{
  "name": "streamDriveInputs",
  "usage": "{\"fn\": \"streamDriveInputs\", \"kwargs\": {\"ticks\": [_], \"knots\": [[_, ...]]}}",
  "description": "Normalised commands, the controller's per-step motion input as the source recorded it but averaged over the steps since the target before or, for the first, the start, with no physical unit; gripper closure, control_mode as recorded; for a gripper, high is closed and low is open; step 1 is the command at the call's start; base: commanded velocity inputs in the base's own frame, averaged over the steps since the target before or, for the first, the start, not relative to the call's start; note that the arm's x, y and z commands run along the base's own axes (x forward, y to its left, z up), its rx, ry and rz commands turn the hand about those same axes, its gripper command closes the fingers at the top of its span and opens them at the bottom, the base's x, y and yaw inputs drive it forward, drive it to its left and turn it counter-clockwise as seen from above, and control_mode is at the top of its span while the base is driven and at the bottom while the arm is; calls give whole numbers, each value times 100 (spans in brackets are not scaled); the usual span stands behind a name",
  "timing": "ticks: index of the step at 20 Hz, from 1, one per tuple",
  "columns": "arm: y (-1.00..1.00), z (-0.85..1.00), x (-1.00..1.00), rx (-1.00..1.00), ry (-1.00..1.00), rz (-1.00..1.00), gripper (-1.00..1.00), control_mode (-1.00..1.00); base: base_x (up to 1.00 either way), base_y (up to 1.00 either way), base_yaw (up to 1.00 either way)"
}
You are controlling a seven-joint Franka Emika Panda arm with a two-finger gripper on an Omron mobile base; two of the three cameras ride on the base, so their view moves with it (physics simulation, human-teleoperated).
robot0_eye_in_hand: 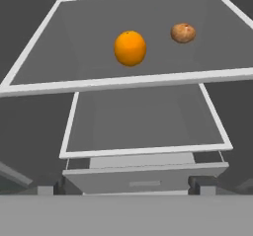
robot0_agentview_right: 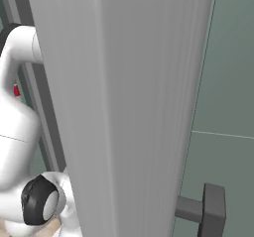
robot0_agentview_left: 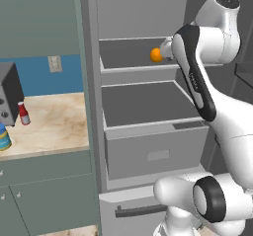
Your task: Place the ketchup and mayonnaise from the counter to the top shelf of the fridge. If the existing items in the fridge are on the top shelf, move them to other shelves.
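The robot's tool [robot0_eye_in_hand: 126, 189], its fingers spread apart and holding nothing, pointed into the open fridge [robot0_agentview_left: 94, 106] at an orange [robot0_eye_in_hand: 130, 48] straight ahead on the top shelf [robot0_eye_in_hand: 69, 57] (a smaller brown lump [robot0_eye_in_hand: 183, 33] sat just beside it), while the ketchup [robot0_agentview_left: 23, 113] and mayonnaise [robot0_agentview_left: 4, 137] waited on the table [robot0_agentview_left: 54, 126].

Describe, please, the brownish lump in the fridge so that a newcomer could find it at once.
Look into the open grey fridge and find its top shelf, the upper of two white-rimmed flat shelves. Two small things lie there, apart. The lump is the smaller, dull, speckled brownish one, not the bright orange fruit.
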Motion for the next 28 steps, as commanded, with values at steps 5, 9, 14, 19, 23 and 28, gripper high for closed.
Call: {"fn": "streamDriveInputs", "kwargs": {"ticks": [5, 9, 14, 19, 23, 28], "knots": [[6, -27, 45, -12, 0, 0, -100, -100, 0, 0, 0], [4, -30, 52, -7, 0, 0, -100, -100, 0, 0, 0], [0, -14, 61, 0, 0, 0, -100, -100, 0, 0, 0], [0, -6, 52, 0, 0, 0, -100, -100, 0, 0, 0], [0, -14, 47, 0, 0, 0, -100, -100, 0, 0, 0], [-1, -14, 42, 0, 0, 0, -100, -100, 0, 0, 0]]}}
